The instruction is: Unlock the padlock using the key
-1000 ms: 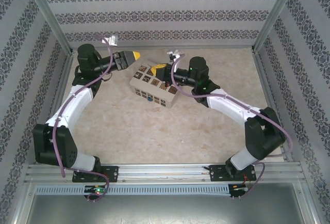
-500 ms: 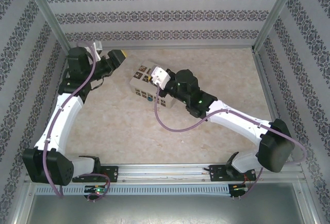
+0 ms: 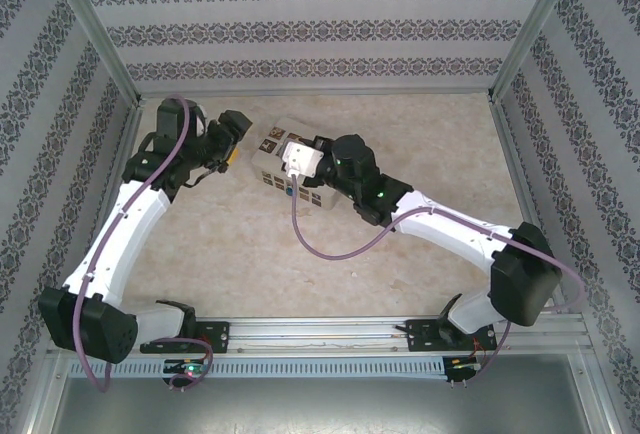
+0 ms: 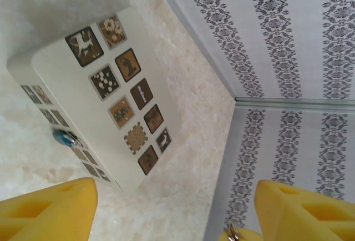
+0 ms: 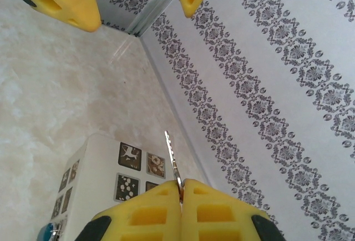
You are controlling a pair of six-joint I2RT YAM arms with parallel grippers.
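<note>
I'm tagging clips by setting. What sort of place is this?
Probably a robot test cell: two white-and-black robot arms bolted to an aluminium rail, on a marble-patterned tabletop, enclosed by floral-striped wallpaper panels.

- Left arm (image 3: 130,216), right arm (image 3: 450,226): white link shells, black joint housings.
- Purple cable (image 3: 330,250) along each arm.
- Left pincer (image 4: 175,191), right pincer (image 5: 181,188): yellow fingers (image 4: 50,210) with moulded hollows.
- Green lamp (image 3: 379,193) lit on right arm.
</note>
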